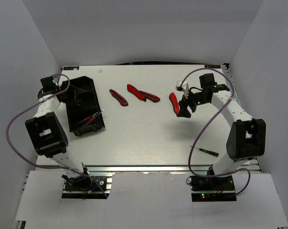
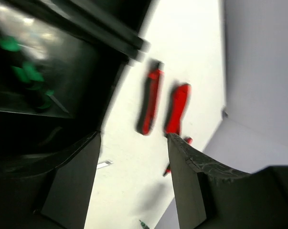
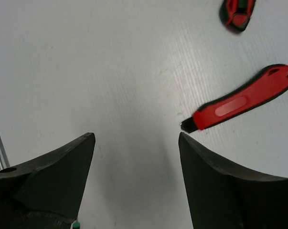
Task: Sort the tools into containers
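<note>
Two black containers stand side by side at the left, the far one [image 1: 92, 87] and the near one [image 1: 100, 125]. Thin screwdrivers [image 1: 90, 118] lie in the near one. My left gripper [image 1: 73, 97] [image 2: 133, 138] hovers open and empty at the bins' edge [image 2: 62, 95]. On the table lie red-and-black utility knives. The red knife [image 1: 174, 102] [image 3: 244, 100] rests just beyond the right finger of my right gripper [image 1: 184, 113] [image 3: 136, 136], which is open over bare table. A black-green screwdriver [image 1: 206, 151] lies near the right arm's base.
White walls close in the table on the left, back and right. Blurred green shapes [image 2: 24, 71] show inside the bin in the left wrist view. Another red-and-black tool [image 3: 237, 12] peeks in at the top of the right wrist view.
</note>
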You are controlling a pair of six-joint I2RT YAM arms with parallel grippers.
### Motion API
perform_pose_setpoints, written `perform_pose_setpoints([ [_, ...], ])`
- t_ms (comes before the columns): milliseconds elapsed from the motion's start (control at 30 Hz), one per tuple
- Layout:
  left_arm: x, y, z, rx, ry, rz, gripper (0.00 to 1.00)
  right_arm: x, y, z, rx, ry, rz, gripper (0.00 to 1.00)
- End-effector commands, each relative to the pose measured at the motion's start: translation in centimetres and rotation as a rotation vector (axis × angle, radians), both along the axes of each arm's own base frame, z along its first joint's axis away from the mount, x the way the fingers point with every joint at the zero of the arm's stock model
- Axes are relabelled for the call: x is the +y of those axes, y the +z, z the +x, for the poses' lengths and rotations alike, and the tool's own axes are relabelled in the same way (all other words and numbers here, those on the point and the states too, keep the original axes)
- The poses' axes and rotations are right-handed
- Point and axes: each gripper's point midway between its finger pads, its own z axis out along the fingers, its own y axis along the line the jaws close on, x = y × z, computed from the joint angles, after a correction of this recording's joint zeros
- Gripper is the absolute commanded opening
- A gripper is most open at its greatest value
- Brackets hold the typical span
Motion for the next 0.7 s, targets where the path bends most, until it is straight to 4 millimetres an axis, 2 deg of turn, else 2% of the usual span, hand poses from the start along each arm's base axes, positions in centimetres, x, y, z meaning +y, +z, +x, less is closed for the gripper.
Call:
perform_pose_setpoints([
  [0,-1.7,7.4,-0.2,-0.257,-0.109,0.011,0.69,-2.1,-1.3,-4.2,0.053,0.179,-0.125,0.77],
  [33,-2.2,7.9,-0.3,-0.299,-0.132,0.014,0.69,-3.3,-2.5,-4.9,0.077,0.177,-0.197,0.77],
  [67,-2.6,9.5,-0.8,-0.346,-0.15,0.022,0.69,-4.0,-3.0,-5.6,0.092,0.174,-0.238,0.77],
  [133,-3.5,10.8,-1.4,-0.403,-0.186,0.014,0.69,-5.9,-3.9,-7.1,0.112,0.159,-0.359,0.76],
  [167,-3.8,10.6,-1.9,-0.404,-0.192,0.007,0.69,-6.7,-5.0,-8.6,0.157,0.145,-0.402,0.76],
  [233,-4.7,11.9,-2.5,-0.451,-0.211,-0.004,0.7,-8.2,-5.2,-10.0,0.149,0.132,-0.488,0.77],
  [267,-5.0,11.5,-3.0,-0.449,-0.215,-0.016,0.7,-8.7,-5.4,-10.7,0.16,0.11,-0.511,0.77],
  [300,-5.5,12.2,-3.4,-0.475,-0.233,-0.028,0.71,-9.3,-5.9,-12.1,0.165,0.106,-0.537,0.78],
  [400,-6.2,13.5,-3.6,-0.53,-0.23,-0.095,0.74,-11.5,-7.4,-14.9,0.147,0.126,-0.668,0.88],
  [500,-6.5,14.0,-3.4,-0.55,-0.228,-0.136,0.75,-12.8,-8.9,-16.9,0.117,0.146,-0.74,0.89],
  [667,-6.5,14.5,-3.0,-0.551,-0.231,-0.153,0.77,-14.5,-11.4,-16.8,0.115,0.035,-0.846,0.89],
])
